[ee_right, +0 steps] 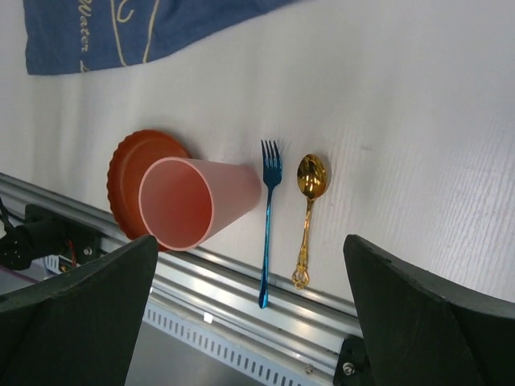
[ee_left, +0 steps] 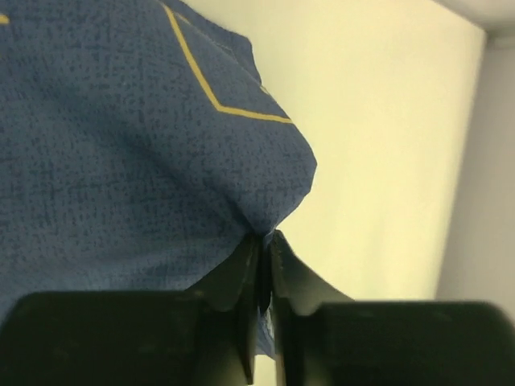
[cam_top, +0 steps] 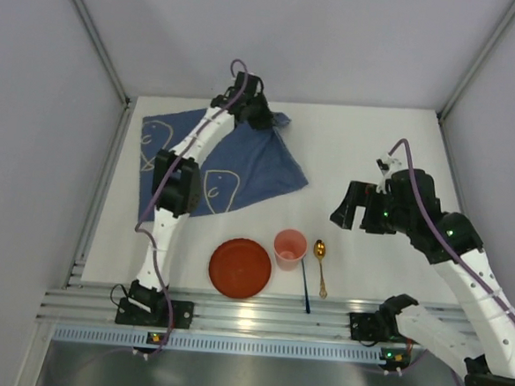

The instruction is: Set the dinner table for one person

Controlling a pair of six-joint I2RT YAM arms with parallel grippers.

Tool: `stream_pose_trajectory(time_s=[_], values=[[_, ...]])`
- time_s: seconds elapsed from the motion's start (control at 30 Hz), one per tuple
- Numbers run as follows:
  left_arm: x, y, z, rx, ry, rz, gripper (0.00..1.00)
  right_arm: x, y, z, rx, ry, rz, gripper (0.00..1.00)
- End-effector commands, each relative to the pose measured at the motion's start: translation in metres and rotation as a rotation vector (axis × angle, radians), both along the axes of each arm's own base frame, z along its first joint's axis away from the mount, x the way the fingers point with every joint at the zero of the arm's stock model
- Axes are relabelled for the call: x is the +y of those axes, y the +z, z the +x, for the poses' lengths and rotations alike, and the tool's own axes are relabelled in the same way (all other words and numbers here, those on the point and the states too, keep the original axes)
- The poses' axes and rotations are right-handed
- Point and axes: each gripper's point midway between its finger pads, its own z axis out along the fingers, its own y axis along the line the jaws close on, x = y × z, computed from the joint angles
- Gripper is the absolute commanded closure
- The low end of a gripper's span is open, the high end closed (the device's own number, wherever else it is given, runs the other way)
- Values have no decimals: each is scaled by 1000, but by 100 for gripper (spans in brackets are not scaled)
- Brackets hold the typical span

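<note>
Surface: a plain white worktop (cam_top: 367, 148), matte, with a ribbed aluminium rail (cam_top: 258, 312) along its near edge.
Room: pale grey panels (cam_top: 295, 37) close it in on the far side, the left and the right.
Worktop position: it fills the middle of the top view, from the rail back to the far panel.
Long axis: it appears to run left to right, parallel to the rail.
Blue cloth (cam_top: 241, 170): spread on the far-left part, with cream line drawings; its far right corner is bunched up.
Left gripper (cam_top: 261, 115): jaws closed tight on that cloth corner, as the left wrist view shows.
Right gripper (cam_top: 353, 213): hangs above the right half, jaws spread wide, holding nothing.
Red plate (cam_top: 240, 267): near edge, centre, just short of the rail.
Pink cup (cam_top: 290, 246): upright, just beside the plate's right rim.
Blue fork (cam_top: 305, 289): right of the cup, tines pointing away, handle end over the rail.
Gold spoon (cam_top: 320, 266): just right of the fork, bowl pointing away.
In the way: the cloth covers the far-left area.
</note>
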Motion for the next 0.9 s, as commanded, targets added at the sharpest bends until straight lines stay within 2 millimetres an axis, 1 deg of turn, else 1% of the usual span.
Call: stream_pose_trajectory(time_s=[0.0, 0.03, 0.07, 0.1, 0.17, 0.2, 0.23, 0.27, 0.3, 0.33, 0.37, 0.4, 0.43, 0.47, 0.5, 0.53, 0.57, 0.6, 0.63, 0.67, 0.7, 0.73, 0.77, 0.8, 0.83, 0.87], values=[[-104, 36, -29, -52, -165, -195, 80, -5, 5, -1, -36, -15, -6, 0], [-115, 32, -34, -37, -176, -212, 56, -6, 5, -2, -39, -18, -5, 0], [-123, 32, -40, -30, -191, -221, 13, -7, 5, -2, -37, -18, -6, 0], [-134, 33, -47, -30, -213, -231, 1, -7, 4, -3, -36, -18, -7, 0], [-143, 38, -58, -28, -233, -235, 1, -8, 3, -4, -37, -20, -8, 0], [-143, 41, -59, -35, -229, -233, 1, -8, 2, -5, -32, -19, -10, 0], [-143, 57, -62, -59, -229, -240, 1, -9, -2, -6, -26, -17, -12, 0], [-139, 59, -62, -63, -214, -236, 1, -8, -3, -6, -24, -15, -8, 0], [-134, 80, -62, -101, -204, -248, 1, -7, -6, -6, -17, -11, -10, 0], [-130, 85, -62, -112, -198, -241, 1, -6, -8, -6, -11, -10, -8, 0], [-120, 94, -58, -128, -182, -236, 1, -4, -7, -6, -11, -2, 0, 0], [-110, 112, -57, -159, -167, -234, 1, -3, -9, -6, -8, 2, 3, 0], [-98, 111, -57, -156, -159, -194, 1, -1, -9, -6, -5, 11, 10, 0], [-76, 113, -50, -158, -125, -161, 1, 0, -8, -6, -9, 17, 13, 0], [-54, 119, -46, -187, -99, -97, 1, 0, -9, -6, -8, 17, 12, 0], [-32, 97, -52, -121, -74, -25, 1, 0, -9, -5, -7, 11, 10, 0], [0, 88, -45, -102, -25, 27, 1, -1, -10, -5, -7, 11, 7, 0], [29, 69, -51, -67, 14, 118, 1, -1, -11, -6, -4, 11, 6, 0], [51, 55, -55, -26, 42, 167, 1, -2, -12, -5, -4, 6, 0, 0], [83, 42, -54, 3, 90, 210, 1, -3, -13, -5, -2, 3, -3, 0], [100, 38, -59, 15, 110, 242, 2, -3, -13, -5, -2, 2, -7, 0], [122, 7, -70, 76, 130, 318, 1, -3, -13, -5, -2, 2, -8, 0], [142, -3, -72, 100, 154, 345, 1, -4, -13, -4, -4, 0, -8, 0], [151, -13, -77, 118, 149, 372, 2, -3, -13, -4, -2, 2, -9, 0], [157, -34, -88, 169, 133, 384, 1, -3, -14, -3, -2, 3, -10, 0], [158, -43, -93, 189, 114, 394, 1, -3, -14, -3, 0, 2, -13, 0]])
